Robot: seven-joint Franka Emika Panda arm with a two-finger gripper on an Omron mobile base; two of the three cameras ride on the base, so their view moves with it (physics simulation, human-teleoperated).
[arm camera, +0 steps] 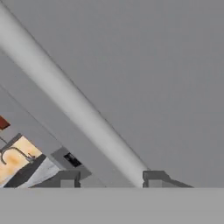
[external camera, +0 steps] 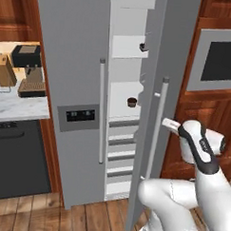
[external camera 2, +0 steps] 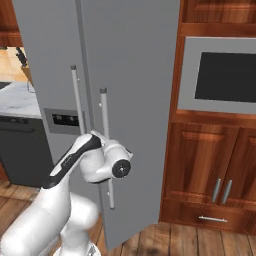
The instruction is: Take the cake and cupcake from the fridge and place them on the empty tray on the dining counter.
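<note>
My gripper (arm camera: 111, 178) stands at the right-hand door of the fridge (external camera: 79, 63), with that door's long bar handle (arm camera: 74, 107) running diagonally just past my fingertips (arm camera: 154, 177); the jaws are spread apart, with the bar passing near one tip, and I cannot tell whether either tip touches it. The door stands partly open. Through the gap, the cupcake (external camera: 132, 102) sits on a middle shelf, and a smaller dark item on the shelf above appears to be the cake (external camera: 143, 47), though it is too small to confirm the pink layer. Judgement on handling: both items should be light, soft and easily crushed. The cupcake is best taken low around its round base, with gentle closing and no pressure on the chocolate top. The cake slice, being much smaller than my jaws, will need a near-full closing across its firmest flat sides and a level carry, since it could tip or slip out. Markings: the dark display panel (external camera: 80, 116) on the left door shows small light figures, not legible. I find no brand name or readable writing anywhere.
</note>
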